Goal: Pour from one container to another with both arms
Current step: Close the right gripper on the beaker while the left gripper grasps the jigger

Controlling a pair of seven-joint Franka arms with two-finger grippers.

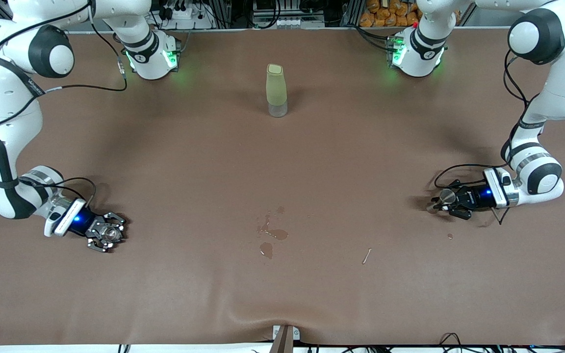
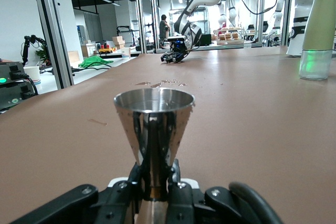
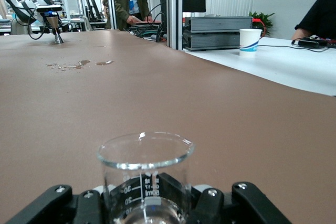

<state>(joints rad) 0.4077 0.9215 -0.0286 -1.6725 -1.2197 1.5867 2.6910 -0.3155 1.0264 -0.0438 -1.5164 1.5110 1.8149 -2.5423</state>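
Note:
A shiny metal cone-shaped cup (image 1: 447, 196) (image 2: 154, 114) stands low at the left arm's end of the table, with my left gripper (image 1: 440, 201) (image 2: 155, 181) shut on its narrow stem. Toward the right arm's end, my right gripper (image 1: 107, 236) (image 3: 146, 205) is shut on a small clear glass measuring beaker (image 1: 110, 235) (image 3: 145, 166) with printed marks. Both arms reach down from their bases to table level. The beaker looks empty near its rim; I cannot see to the bottom of the metal cup.
A tall pale green bottle (image 1: 276, 90) (image 2: 319, 30) stands upright mid-table, near the bases. Small puddles (image 1: 273, 235) (image 3: 79, 64) lie on the brown mat nearer the front camera. A thin streak of liquid lies beside them toward the left arm's end.

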